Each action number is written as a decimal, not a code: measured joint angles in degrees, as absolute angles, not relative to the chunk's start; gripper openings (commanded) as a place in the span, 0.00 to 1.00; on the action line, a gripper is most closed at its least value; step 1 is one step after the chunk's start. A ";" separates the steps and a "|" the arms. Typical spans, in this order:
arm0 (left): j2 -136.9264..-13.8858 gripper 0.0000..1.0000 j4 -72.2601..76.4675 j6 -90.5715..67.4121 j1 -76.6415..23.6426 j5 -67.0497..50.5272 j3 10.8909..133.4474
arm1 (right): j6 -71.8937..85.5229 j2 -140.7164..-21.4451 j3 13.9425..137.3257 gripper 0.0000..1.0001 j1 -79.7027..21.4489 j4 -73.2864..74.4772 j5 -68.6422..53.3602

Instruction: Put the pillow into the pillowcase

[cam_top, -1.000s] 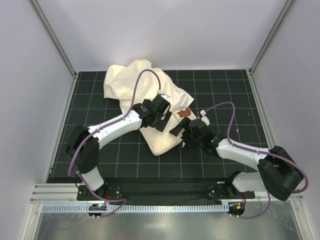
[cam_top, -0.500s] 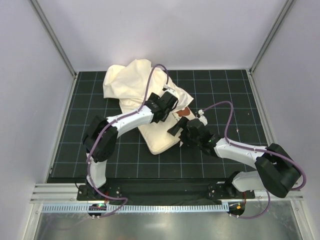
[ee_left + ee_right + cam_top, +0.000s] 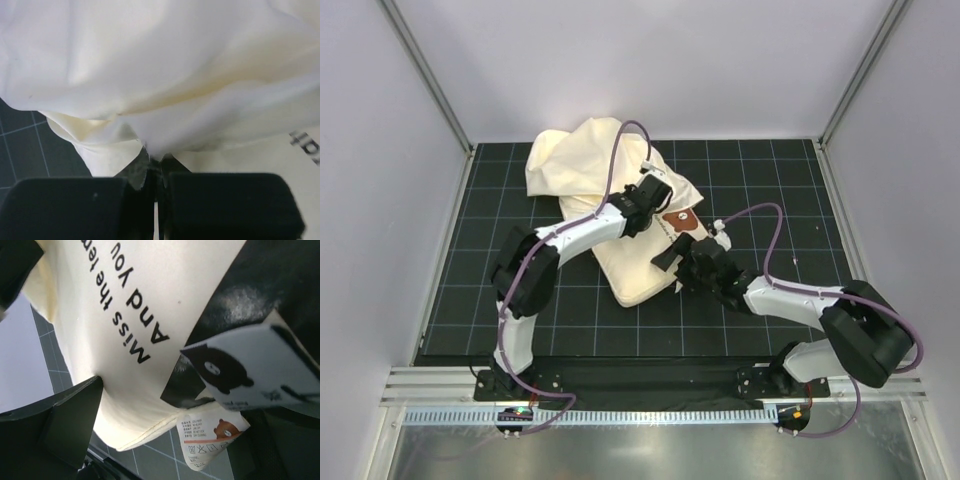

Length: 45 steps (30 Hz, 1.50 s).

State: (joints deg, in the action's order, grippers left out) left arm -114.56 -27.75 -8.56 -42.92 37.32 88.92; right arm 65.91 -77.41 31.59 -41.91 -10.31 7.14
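Observation:
The puffy cream pillow (image 3: 635, 272) lies mid-mat, its brown logo (image 3: 682, 222) at the far right corner. Behind it the limp pillowcase (image 3: 582, 160) is heaped, one fold draped over the pillow's far end. My left gripper (image 3: 658, 197) is shut on that fold; in the left wrist view the cloth (image 3: 165, 60) is pinched at the gripper (image 3: 156, 167). My right gripper (image 3: 672, 265) stands open astride the pillow's right edge. The right wrist view shows the printed pillow (image 3: 115, 295), its white tag (image 3: 210, 440) and a bear card (image 3: 250, 365) between the open gripper (image 3: 165, 435).
A black grid mat (image 3: 770, 180) covers the floor, closed in by white walls with slanted metal posts (image 3: 425, 80). A metal rail (image 3: 640, 415) runs along the near edge by the arm bases. Purple cables loop over both arms.
My left gripper has reached farther back onto the pillowcase fold and shut on it. My right gripper has edged slightly left along the pillow's edge, still open.

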 measured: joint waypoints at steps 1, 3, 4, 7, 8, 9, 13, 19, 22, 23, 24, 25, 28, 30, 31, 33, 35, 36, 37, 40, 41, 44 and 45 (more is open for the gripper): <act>-113.60 0.00 -28.95 -9.02 -42.87 35.27 88.92 | 65.93 -78.46 31.59 0.96 -41.91 -11.33 7.07; -111.28 0.00 -31.35 -10.31 -42.98 30.96 89.03 | 65.87 -80.44 31.62 0.82 -41.95 -13.32 7.01; -109.97 0.00 -32.42 -10.74 -43.16 28.95 89.25 | 65.71 -81.47 31.66 0.69 -41.98 -14.52 6.98; -107.35 0.00 -36.69 -12.14 -43.90 24.23 92.16 | 64.05 -83.88 32.67 0.33 -42.02 -17.43 7.03; -106.69 0.00 -38.00 -12.60 -44.10 22.33 93.58 | 63.20 -84.29 33.32 0.25 -42.04 -18.22 6.98; -106.02 0.00 -39.18 -13.10 -44.18 20.71 94.80 | 62.37 -84.40 33.91 0.19 -42.06 -18.79 6.83; -103.39 0.00 -44.71 -14.68 -43.51 15.53 99.48 | 58.43 -82.78 36.10 0.04 -42.04 -19.29 6.02; -103.22 0.00 -53.87 -16.78 -41.89 5.56 113.60 | 53.89 -69.30 36.12 0.04 -42.04 -17.37 5.21; -104.51 0.00 -58.78 -17.67 -41.91 1.78 125.19 | 52.16 -61.47 38.50 0.04 -42.11 -14.02 5.30; -104.95 0.00 -60.23 -17.93 -41.91 0.36 129.08 | 51.33 -59.40 40.69 0.04 -42.15 -11.86 5.39; -105.25 0.00 -61.12 -18.20 -41.89 -1.58 132.38 | 50.46 -57.78 43.38 0.04 -42.19 -9.93 5.52; -105.25 0.00 -61.21 -18.83 -41.85 -4.08 134.52 | 49.58 -56.66 46.37 0.04 -42.24 -7.90 5.82; -104.29 0.00 -59.37 -22.13 -41.87 -11.73 136.51 | 46.57 -54.63 56.14 0.04 -42.13 -3.05 7.62; -103.33 0.00 -55.57 -25.71 -41.87 -17.72 135.85 | 44.84 -53.71 61.84 0.04 -41.63 1.32 8.69; -102.74 0.00 -53.56 -27.18 -41.85 -19.62 135.31 | 44.21 -53.32 63.55 0.04 -41.45 3.18 8.93; -101.12 0.00 -49.56 -30.65 -41.82 -23.22 133.27 | 42.98 -52.49 66.50 0.04 -41.28 6.94 9.26; -99.61 0.00 -46.61 -34.61 -42.06 -25.80 131.44 | 42.02 -51.59 67.70 0.04 -41.21 8.99 9.34; -99.07 0.00 -45.41 -36.58 -42.28 -26.81 130.89 | 41.80 -50.85 67.68 0.04 -41.21 9.47 9.41; -98.70 0.00 -44.47 -38.22 -42.48 -27.46 130.63 | 41.69 -50.13 67.48 0.04 -41.19 9.67 9.50; -97.67 0.00 -40.36 -44.84 -43.77 -29.26 130.13 | 41.67 -46.63 65.08 0.04 -41.15 8.62 10.26; -97.49 0.00 -39.20 -46.48 -44.16 -29.63 130.13 | 41.67 -45.80 64.27 0.04 -41.15 8.21 10.46; -97.19 0.00 -34.87 -52.51 -45.28 -30.09 130.13 | 41.85 -44.47 62.37 0.04 -41.12 6.37 10.92; -97.19 0.00 -33.52 -54.22 -45.65 -30.06 130.13 | 41.95 -44.56 62.15 0.04 -41.12 5.96 11.05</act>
State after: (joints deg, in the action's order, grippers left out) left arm -97.19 -33.52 -54.22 -45.65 -30.06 130.13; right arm 41.95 -44.56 62.15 -41.12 5.96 11.05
